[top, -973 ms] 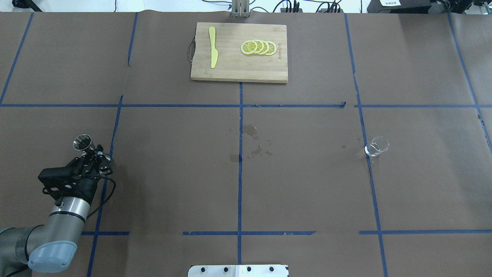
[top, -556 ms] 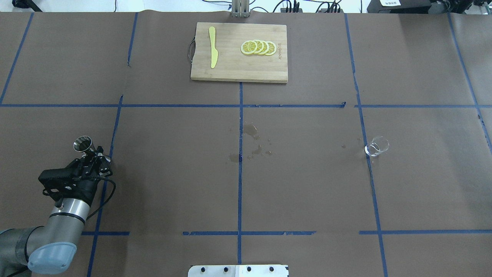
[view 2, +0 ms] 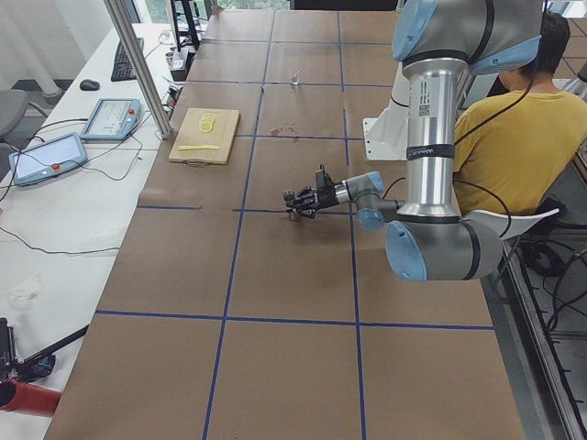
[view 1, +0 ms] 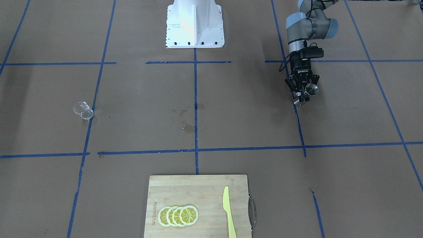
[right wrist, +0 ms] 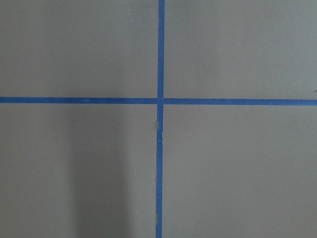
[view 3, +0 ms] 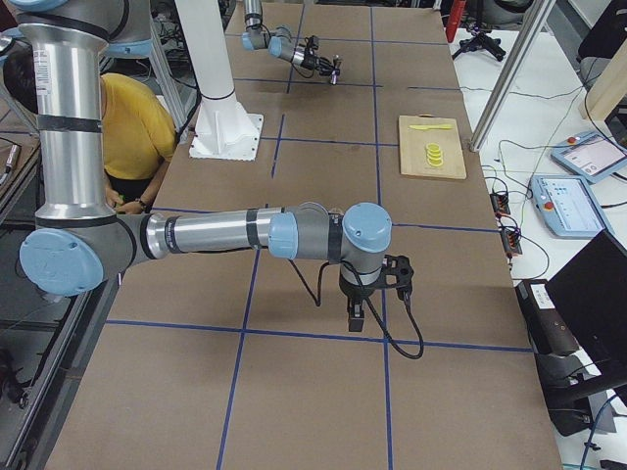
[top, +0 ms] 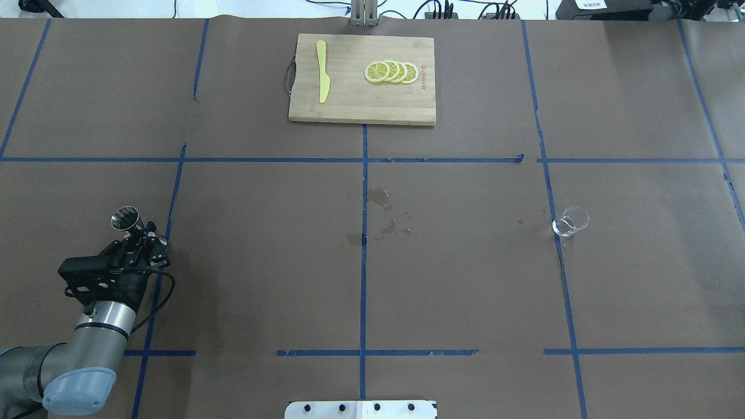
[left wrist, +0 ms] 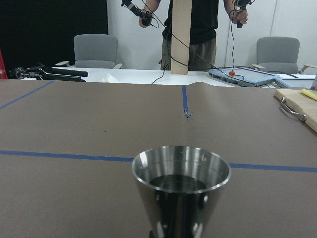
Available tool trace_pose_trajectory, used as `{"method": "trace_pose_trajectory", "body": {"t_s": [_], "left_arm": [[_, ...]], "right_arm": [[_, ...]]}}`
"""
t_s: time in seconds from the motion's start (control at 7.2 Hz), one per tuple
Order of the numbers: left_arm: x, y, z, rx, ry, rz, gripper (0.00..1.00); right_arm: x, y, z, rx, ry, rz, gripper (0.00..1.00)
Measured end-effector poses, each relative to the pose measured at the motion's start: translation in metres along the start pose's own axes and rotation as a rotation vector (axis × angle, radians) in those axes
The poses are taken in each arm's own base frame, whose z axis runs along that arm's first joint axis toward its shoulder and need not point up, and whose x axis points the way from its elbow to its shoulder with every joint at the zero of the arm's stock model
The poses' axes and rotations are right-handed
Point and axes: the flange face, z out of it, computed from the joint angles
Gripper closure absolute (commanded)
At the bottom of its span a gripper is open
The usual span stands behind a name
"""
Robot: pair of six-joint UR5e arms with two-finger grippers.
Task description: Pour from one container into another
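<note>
Jaws clamp jigger (top: 124,217); glass cup (top: 570,221) well apart, stains (top: 379,196) between.

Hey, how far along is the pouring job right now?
Pouring doesn't look done: the jigger seems to hold dark liquid, and the glass cup sits alone, apparently empty. In hand: the left gripper grips the jigger. Left to do: probably the pouring, then letting go.

We've got a shiny polished steel jigger (left wrist: 181,183) here, mirror-smooth with reflections all over it, plus a clear, glossy glass cup (top: 570,222). The table cover (top: 465,279) looks like matt brown paper to us, with smooth blue tape (top: 363,291) lines. The cutting board (top: 361,99) is pale smooth wood, and the yellow knife (top: 322,70) looks plastic.
</note>
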Motion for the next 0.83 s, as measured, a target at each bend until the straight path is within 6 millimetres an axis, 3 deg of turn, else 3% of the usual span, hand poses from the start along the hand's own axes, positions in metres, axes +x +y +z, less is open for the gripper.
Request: {"method": "trace_pose_trajectory", "body": {"t_s": [0.14, 0.83], "left_arm": [[-0.0001, 0.0001, 0.0, 0.0, 0.0, 0.0, 0.74], [-0.0029, 0.0016, 0.0008, 0.022, 0.0, 0.002, 0.68]], "right_arm": [[-0.0003, 0.0, -0.0003, 0.001, 0.0, -0.001, 0.0], [-0.0002, 0.0002, -0.0016, 0.004, 0.0, -0.001, 0.0]]}}
